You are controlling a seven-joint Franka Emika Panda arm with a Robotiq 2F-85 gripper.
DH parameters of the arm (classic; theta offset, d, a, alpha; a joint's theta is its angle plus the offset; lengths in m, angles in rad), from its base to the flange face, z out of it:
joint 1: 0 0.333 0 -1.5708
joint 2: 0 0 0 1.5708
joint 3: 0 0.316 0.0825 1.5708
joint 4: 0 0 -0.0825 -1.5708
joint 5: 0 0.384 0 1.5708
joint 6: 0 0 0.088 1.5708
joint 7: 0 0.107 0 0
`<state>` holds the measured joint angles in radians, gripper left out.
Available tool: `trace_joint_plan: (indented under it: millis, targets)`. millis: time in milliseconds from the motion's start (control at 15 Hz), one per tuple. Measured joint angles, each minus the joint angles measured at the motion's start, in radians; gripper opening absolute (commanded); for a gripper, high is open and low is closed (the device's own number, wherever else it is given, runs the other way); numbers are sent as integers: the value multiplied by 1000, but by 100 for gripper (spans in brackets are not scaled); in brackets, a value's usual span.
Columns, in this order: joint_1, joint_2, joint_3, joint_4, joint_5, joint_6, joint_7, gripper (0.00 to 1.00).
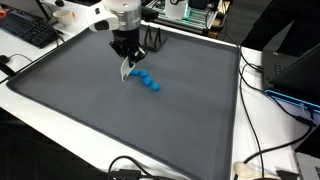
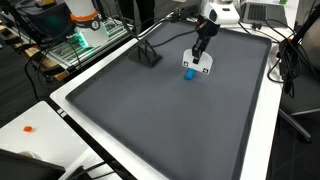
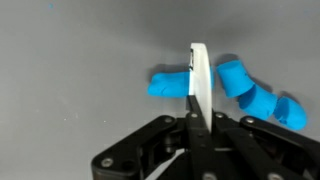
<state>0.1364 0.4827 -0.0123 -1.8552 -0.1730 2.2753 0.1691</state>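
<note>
My gripper (image 3: 198,122) is shut on a thin white flat piece (image 3: 198,72) that stands on edge between the fingers. It hangs low over the dark grey mat (image 1: 120,120). Several separate rounded blue pieces lie on the mat right beside and behind the white piece, and I cannot tell whether they touch it. In both exterior views the gripper (image 1: 125,62) (image 2: 203,55) holds the white piece (image 1: 124,73) (image 2: 205,67) next to the blue pieces (image 1: 149,81) (image 2: 188,72).
The mat sits in a white-rimmed table (image 2: 262,130). A black keyboard (image 1: 28,30) lies beyond one corner. A small black stand (image 2: 148,57) is on the mat's far side. Cables (image 1: 262,150) and a dark computer case (image 1: 298,70) lie beside the table. A small orange bit (image 2: 28,128) rests on the white edge.
</note>
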Motion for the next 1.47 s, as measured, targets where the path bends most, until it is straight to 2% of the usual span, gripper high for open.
trace_joint_plan:
  millis: [1467]
  targets:
    - [0, 39, -7, -1, -7, 24, -39, 1]
